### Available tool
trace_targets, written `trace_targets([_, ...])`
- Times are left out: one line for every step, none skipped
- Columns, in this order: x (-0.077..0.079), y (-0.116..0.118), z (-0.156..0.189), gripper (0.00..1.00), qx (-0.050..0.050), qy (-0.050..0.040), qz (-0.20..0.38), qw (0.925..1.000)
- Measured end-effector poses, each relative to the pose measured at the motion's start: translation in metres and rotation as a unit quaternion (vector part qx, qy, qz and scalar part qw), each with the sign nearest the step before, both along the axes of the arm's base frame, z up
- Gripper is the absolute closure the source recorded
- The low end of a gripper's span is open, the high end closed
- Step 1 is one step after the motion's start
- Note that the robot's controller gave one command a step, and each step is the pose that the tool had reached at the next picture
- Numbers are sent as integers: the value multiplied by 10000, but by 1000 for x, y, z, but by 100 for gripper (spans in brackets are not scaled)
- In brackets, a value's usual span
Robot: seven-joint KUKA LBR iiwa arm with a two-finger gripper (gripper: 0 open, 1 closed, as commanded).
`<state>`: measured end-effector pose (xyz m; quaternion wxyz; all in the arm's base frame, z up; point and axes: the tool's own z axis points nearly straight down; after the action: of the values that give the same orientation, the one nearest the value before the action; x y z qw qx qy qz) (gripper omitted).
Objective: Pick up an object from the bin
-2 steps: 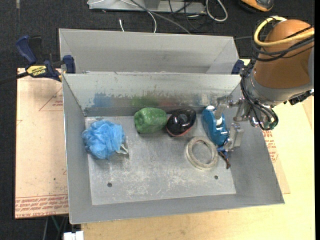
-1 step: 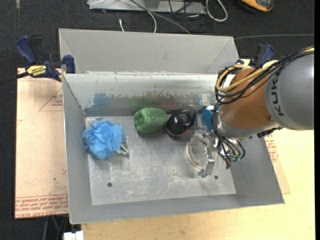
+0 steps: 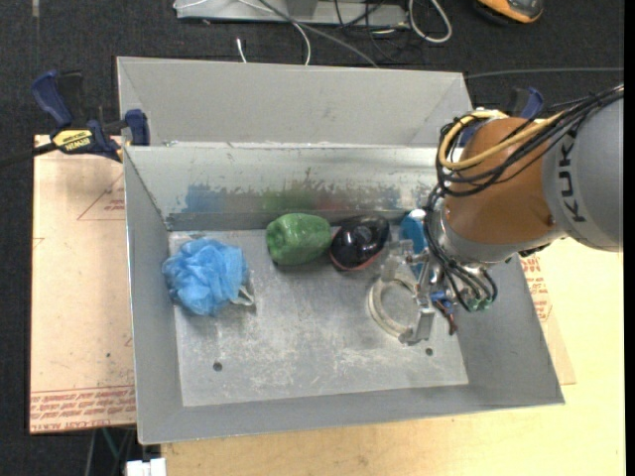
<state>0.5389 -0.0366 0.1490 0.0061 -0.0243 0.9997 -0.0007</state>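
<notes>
My gripper [image 3: 428,310] is low over the right part of the bin floor, under the orange wrist cover. It stands at the right edge of a clear plastic ring [image 3: 390,308] that lies flat on the floor. Just behind the ring, against the back wall, lies a black rounded thing with a red underside [image 3: 357,243]. A small blue thing [image 3: 411,229] shows to the right of it, partly hidden by the arm.
A green lumpy thing [image 3: 297,238] lies by the back wall near the middle. A light blue fluffy pouf [image 3: 205,275] sits at the left. The arm reaches in over the bin's right wall.
</notes>
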Motion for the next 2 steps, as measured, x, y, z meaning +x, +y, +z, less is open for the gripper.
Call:
trace_targets([-30,30,-52,0,29,86,-743,9972])
trace_targets([-8,-61,-77,0,47,-24,-2278,9737])
